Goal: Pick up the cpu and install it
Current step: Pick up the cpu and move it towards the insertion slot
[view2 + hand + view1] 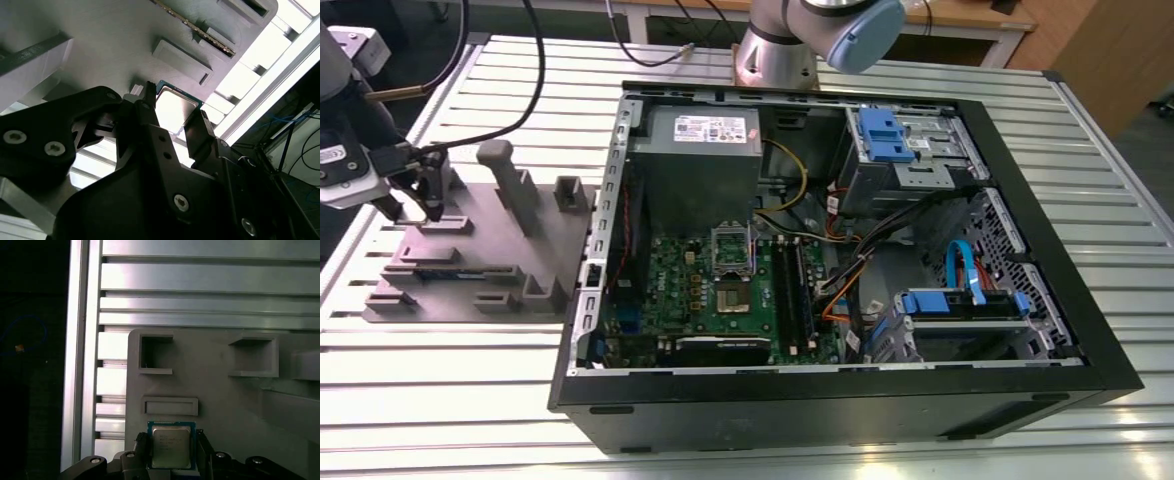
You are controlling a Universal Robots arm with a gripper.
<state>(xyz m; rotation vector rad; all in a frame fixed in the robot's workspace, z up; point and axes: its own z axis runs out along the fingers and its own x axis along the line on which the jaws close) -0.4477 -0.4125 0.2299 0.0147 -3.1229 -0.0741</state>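
The slatted metal tabletop (454, 390) is taken up mostly by the open computer case (854, 405), inside which the green motherboard (674, 280) is seen. Just beside the case, at the exterior view's left, a grey holder block (467, 295) is set, and the gripper (171, 437) is placed low over it. In both wrist views the cpu (171, 449) is seen held in the air above that block, between the jaws. The jaws stand at its two opposite edges and appear to touch both, so the chip is judged gripped and already raised. For a sound pickup, the hold is best kept centred on the edges, the chip kept level, and any further rise made straight up
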